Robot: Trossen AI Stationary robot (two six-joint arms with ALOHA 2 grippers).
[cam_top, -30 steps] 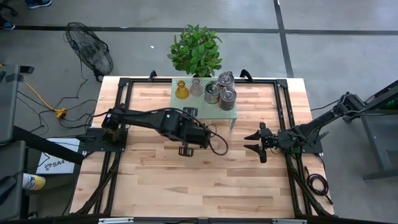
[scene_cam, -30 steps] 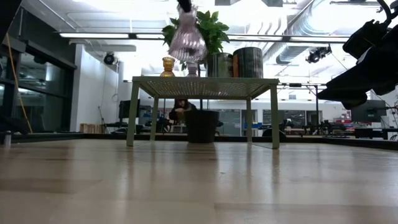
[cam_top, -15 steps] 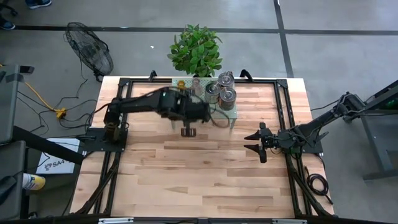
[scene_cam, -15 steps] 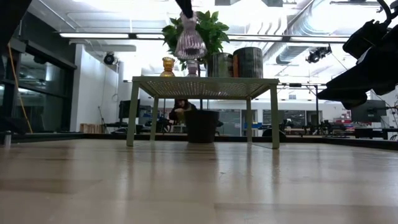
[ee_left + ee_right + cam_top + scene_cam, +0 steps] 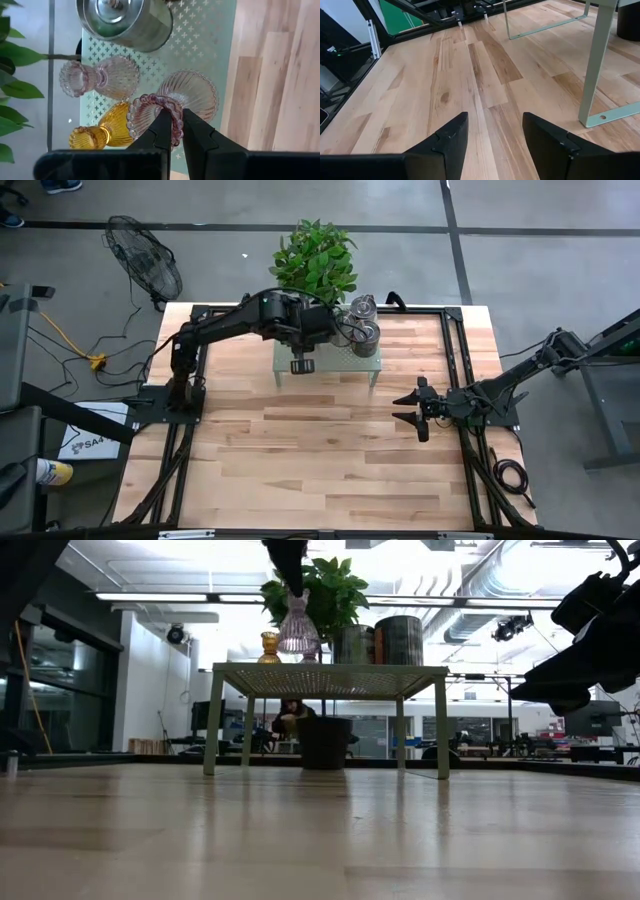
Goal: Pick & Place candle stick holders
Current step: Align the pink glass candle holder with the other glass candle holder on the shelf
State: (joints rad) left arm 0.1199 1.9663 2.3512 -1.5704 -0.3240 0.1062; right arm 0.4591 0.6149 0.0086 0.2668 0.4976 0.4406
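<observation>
My left gripper is shut on a pale pink glass candle stick holder, which hangs just above the green perforated shelf near its left end. On the shelf stand another pink holder, an amber one and shiny silver ones. In the low view the held holder hangs beside the amber one. From above, the arm hides it. My right gripper waits open at the table's right, low over the wood, with nothing between its fingers. My left gripper pinches the holder's beaded top rim between its two fingers, one inside the cup and one outside. The fingers slant down from the table's left. The holder hangs upright below them, wide ribbed foot downward, a little clear of the shelf.
A potted plant stands just beyond the shelf at the far edge. The shelf's thin legs stand on the wood ahead of my right gripper. Open wood covers the near half. A fan lies on the floor at the far left.
My left gripper has carried the pink holder from over the table's middle toward the far edge and slightly up, so that it now hangs over the shelf beside the amber and pink holders. It has stayed shut, and the holder has stayed upright.
</observation>
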